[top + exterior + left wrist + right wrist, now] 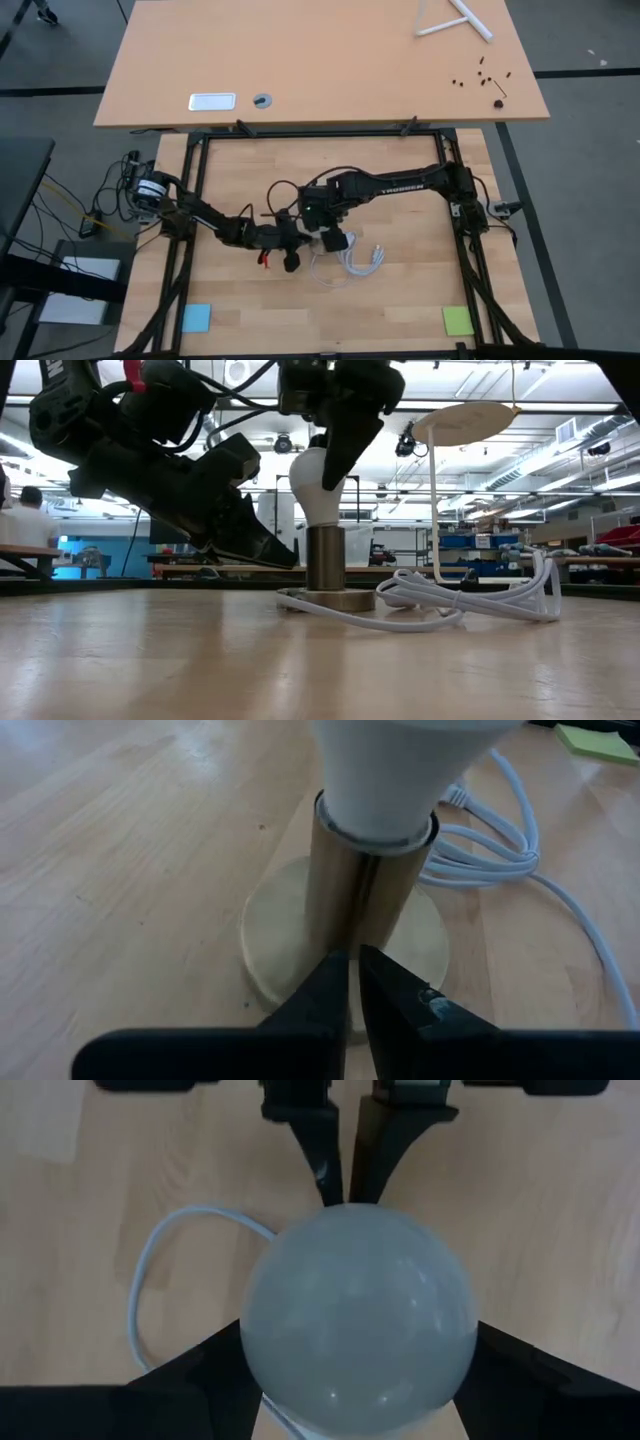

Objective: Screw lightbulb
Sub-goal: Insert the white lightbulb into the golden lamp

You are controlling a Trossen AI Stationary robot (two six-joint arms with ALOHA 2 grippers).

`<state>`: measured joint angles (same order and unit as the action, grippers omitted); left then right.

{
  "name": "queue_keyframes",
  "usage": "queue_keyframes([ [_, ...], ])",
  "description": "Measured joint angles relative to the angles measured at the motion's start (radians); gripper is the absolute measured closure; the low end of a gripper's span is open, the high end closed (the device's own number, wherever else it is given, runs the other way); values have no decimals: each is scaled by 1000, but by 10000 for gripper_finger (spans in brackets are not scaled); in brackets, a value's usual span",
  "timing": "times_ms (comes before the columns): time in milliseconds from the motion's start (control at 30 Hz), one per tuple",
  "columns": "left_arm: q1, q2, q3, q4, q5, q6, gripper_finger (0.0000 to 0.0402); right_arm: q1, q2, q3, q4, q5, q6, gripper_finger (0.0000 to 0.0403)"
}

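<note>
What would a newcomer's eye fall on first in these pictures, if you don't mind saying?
First the white lightbulb, standing upright in a brass-coloured socket near the middle of the table, with the right gripper partly open around its globe from above. Next, the left gripper, its fingers pinched nearly together against the socket's stem just above the round base. Beside them lies a coiled white cable.

Two black jointed arms [390,185] with white lettering and trailing black cables.
</note>
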<state>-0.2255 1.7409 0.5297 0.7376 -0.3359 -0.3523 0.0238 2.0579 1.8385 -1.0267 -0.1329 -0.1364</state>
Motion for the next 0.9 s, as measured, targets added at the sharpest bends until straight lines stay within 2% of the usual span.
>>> queue_keyframes([
  [267, -11, 0, 0, -5, 0, 3, 367, 6, -6, -48, 76, -12, 18, 142],
  [733, -11, 0, 0, -3, -6, 4, 367, 11, -12, -59, 68, 39, 9, 176],
  [900, -11, 0, 0, 1, -6, 5, 367, 11, -12, -60, 53, 41, -5, 176],
])
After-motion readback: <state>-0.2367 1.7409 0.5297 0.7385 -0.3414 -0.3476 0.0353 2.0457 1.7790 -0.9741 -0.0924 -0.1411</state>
